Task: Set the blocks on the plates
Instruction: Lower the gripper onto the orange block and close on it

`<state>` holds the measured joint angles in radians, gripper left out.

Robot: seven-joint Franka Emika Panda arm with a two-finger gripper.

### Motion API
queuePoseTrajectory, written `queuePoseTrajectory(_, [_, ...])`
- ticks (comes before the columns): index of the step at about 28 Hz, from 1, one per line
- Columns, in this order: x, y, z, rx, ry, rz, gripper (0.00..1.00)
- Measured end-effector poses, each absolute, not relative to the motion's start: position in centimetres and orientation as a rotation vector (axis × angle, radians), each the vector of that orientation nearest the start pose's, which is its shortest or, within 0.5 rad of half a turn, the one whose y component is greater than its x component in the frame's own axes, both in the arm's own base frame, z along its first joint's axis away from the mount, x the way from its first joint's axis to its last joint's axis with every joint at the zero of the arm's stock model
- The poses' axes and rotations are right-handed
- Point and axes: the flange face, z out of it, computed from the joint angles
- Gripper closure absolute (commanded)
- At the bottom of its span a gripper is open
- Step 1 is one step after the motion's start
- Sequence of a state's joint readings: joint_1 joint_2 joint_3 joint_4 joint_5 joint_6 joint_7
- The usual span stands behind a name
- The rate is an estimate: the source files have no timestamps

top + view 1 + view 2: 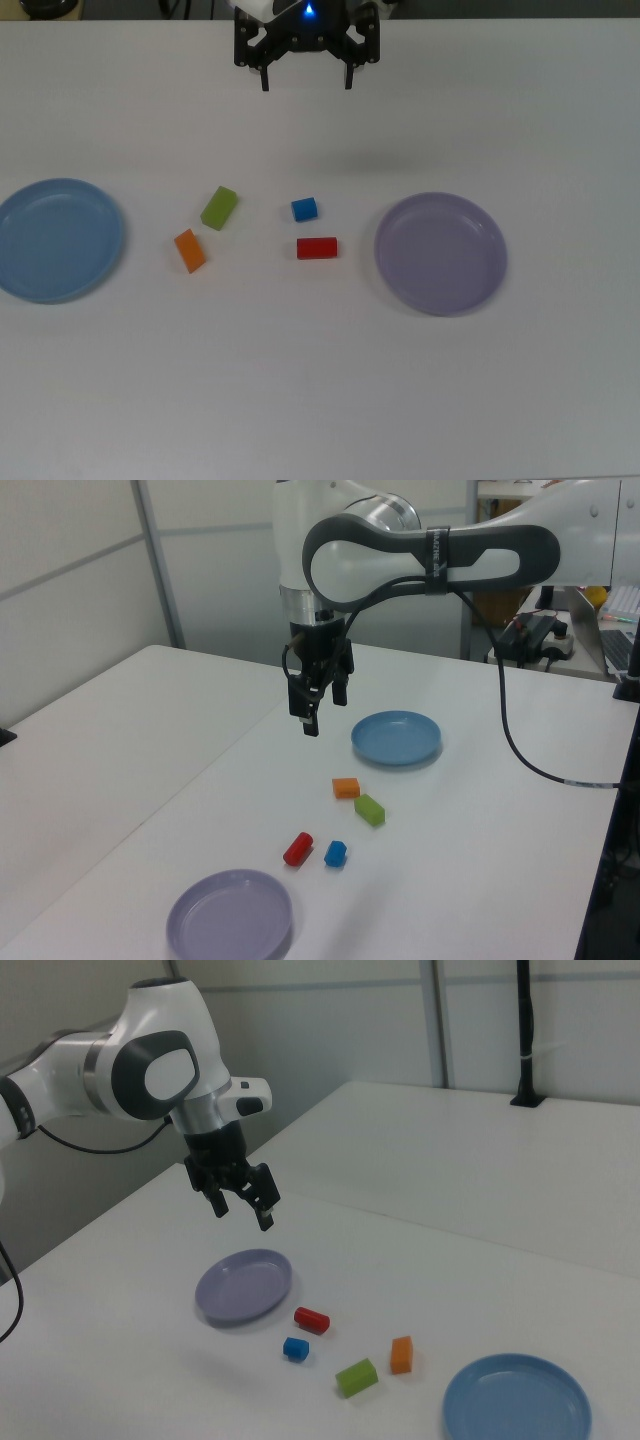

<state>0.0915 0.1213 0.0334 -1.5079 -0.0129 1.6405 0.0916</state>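
Hovering at upper centre of the top view, gripper [306,78] with jaws spread, empty; four blocks [317,248] on the worktop [320,400] between both plates [441,253].

A white table [320,400] lies under everything; a black cable [520,745] hangs from the arm above it.

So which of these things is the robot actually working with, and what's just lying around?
Part of the job:
orange block
green block
blue cube
red block
blue plate
purple plate
gripper

Just hanging from the arm:
black cable
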Motion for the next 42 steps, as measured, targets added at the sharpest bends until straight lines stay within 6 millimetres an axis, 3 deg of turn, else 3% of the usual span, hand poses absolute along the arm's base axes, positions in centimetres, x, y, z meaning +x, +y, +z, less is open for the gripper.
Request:
queuePoseTrajectory(5, [59.4,6.1,59.0,-3.146,-0.104,-0.018,0.0])
queuePoseTrajectory(9, [59.7,4.0,58.5,-3.143,-0.126,-0.002,0.0])
queuePoseTrajectory(15, [60.8,1.2,55.7,-3.124,-0.321,0.072,0.0])
queuePoseTrajectory(21, [63.1,-2.2,50.9,-3.085,-0.531,0.091,0.0])
queuePoseTrajectory(26, [65.1,-4.9,46.3,-3.087,-0.546,0.072,0.0])
queuePoseTrajectory(35, [66.9,-7.4,38.4,-3.145,-0.555,0.094,0.0])
queuePoseTrajectory(40, [67.6,-8.2,34.4,-3.173,-0.584,0.113,0.12])
queuePoseTrajectory(42, [67.9,-8.5,33.0,-3.176,-0.586,0.114,0.26])
